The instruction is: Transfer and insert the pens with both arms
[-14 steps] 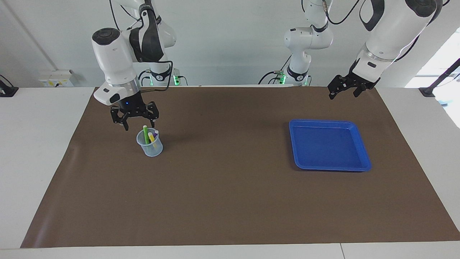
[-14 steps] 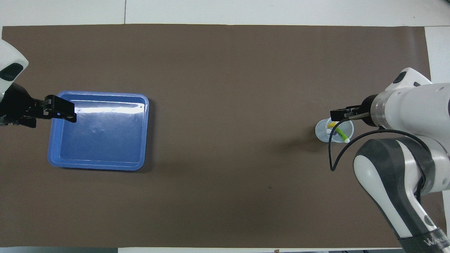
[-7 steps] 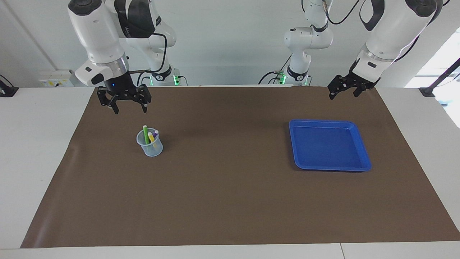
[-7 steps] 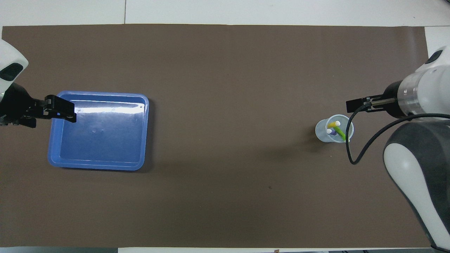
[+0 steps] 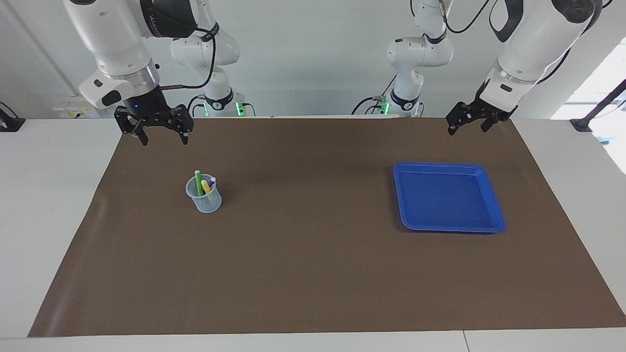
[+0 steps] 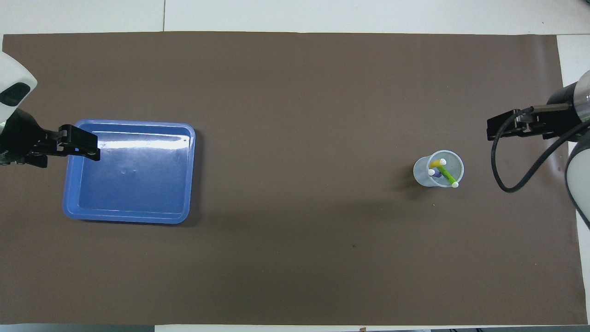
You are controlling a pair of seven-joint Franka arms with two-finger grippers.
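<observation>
Both tools, right [image 5: 162,138] and left [image 5: 467,126], apparently open, empty; pens [image 5: 202,185] in cup [image 5: 204,198].

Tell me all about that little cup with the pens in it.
The cup is a small see-through plastic beaker with a bluish tint, upright on the brown mat toward the right arm's end of the table. Three pens lean inside, pale tips up: green, yellow and purple. Nothing else touches it.
</observation>
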